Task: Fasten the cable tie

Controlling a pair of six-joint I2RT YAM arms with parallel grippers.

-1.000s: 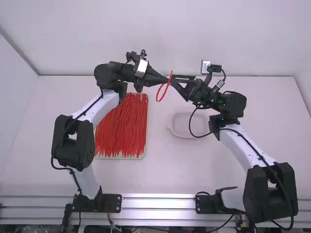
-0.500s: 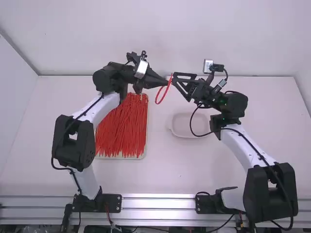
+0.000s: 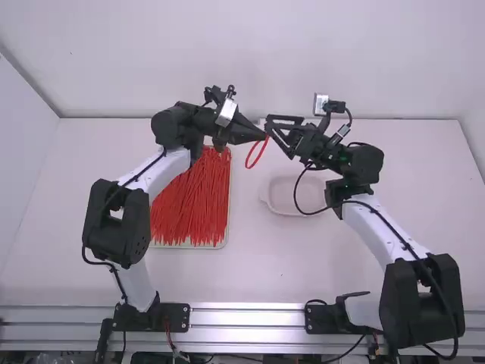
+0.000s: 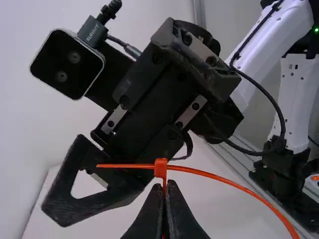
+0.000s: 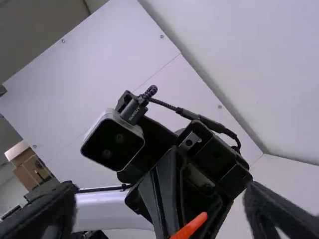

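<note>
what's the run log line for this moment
stage: tie looped, off the table | left gripper: shut on cable tie head | right gripper: open, at tail | spare ties: heaped beside left arm

Legend. A short line of white lettering stood on the black cable plug (image 4: 93, 31) of the right arm's wrist camera (image 4: 67, 63). A like line stood on the second plug (image 5: 133, 113), fitted to the left arm's wrist camera (image 5: 112, 142). No other print was legible.
</note>
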